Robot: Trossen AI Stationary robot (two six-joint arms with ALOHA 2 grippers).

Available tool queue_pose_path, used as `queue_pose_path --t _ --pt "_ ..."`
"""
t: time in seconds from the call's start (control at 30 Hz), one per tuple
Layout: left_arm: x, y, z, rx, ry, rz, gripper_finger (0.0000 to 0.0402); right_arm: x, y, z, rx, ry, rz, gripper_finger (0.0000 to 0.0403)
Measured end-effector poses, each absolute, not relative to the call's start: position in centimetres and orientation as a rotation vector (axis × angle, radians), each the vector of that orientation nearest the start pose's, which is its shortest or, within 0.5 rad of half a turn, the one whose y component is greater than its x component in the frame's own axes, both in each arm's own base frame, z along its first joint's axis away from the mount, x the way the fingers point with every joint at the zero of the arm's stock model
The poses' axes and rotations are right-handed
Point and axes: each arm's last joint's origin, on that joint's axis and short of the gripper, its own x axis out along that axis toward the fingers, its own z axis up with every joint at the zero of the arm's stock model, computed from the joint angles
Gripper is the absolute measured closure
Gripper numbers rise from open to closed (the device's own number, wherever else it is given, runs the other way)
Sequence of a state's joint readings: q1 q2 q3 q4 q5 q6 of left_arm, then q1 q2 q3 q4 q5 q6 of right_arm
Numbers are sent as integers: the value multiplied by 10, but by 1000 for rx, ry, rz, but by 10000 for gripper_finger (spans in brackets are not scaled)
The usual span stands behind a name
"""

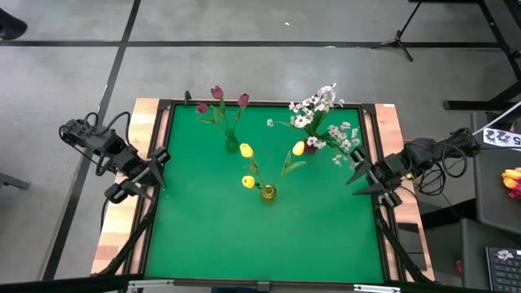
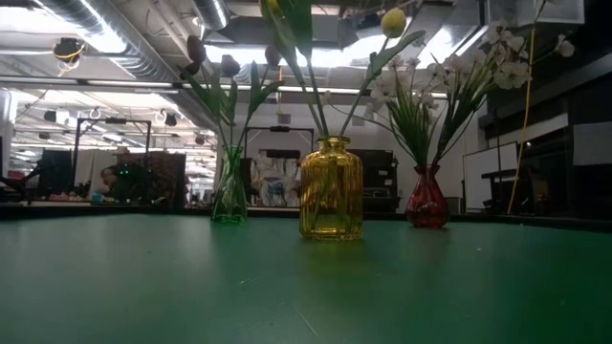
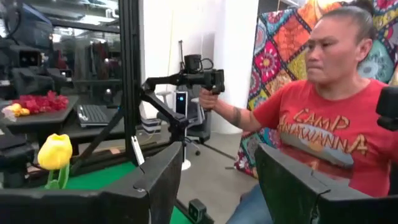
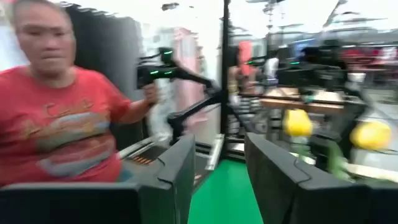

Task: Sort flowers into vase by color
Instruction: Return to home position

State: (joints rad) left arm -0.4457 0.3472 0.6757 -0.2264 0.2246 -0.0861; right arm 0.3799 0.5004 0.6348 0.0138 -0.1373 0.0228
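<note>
Three vases stand on the green table. A green vase (image 1: 231,144) holds dark red tulips (image 1: 217,93); it also shows in the low view (image 2: 229,191). A yellow vase (image 1: 268,193) (image 2: 331,189) holds yellow tulips (image 1: 246,150). A red vase (image 1: 311,146) (image 2: 426,197) holds white blossom sprays (image 1: 321,110). My left gripper (image 1: 159,167) (image 3: 214,180) waits open and empty at the table's left edge. My right gripper (image 1: 356,173) (image 4: 221,174) waits open and empty at the right edge.
A black frame (image 1: 163,130) runs around the green mat. A person in a red shirt (image 3: 323,118) stands at the near side of the table, holding a black control arm; the right wrist view shows the person (image 4: 56,118) too. Green mat lies bare in front of the vases (image 1: 260,244).
</note>
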Motion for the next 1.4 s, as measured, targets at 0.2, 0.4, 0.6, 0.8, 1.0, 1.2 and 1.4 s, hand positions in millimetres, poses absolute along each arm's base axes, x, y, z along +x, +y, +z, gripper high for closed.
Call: queue_pose_path --t 0.2,0.4,0.6,0.8,1.0,1.2,1.4 --pt "72 -37 332 -71 -68 -645 201 101 36 309 103 -192 364 262" --pt "80 -33 322 -45 -67 -634 201 95 32 291 111 -221 333 262" --pt "89 -27 301 -71 1 -612 202 95 31 285 113 -213 307 262" --pt "62 -16 303 -56 -66 -556 201 95 31 284 112 -209 307 262" --pt "32 -11 291 -68 -121 -401 201 96 32 280 105 -169 306 262" --pt "52 -8 271 -79 -88 -342 201 95 31 273 103 -158 295 262" --pt "70 -7 241 -93 -102 -326 202 95 31 237 119 -239 297 262"
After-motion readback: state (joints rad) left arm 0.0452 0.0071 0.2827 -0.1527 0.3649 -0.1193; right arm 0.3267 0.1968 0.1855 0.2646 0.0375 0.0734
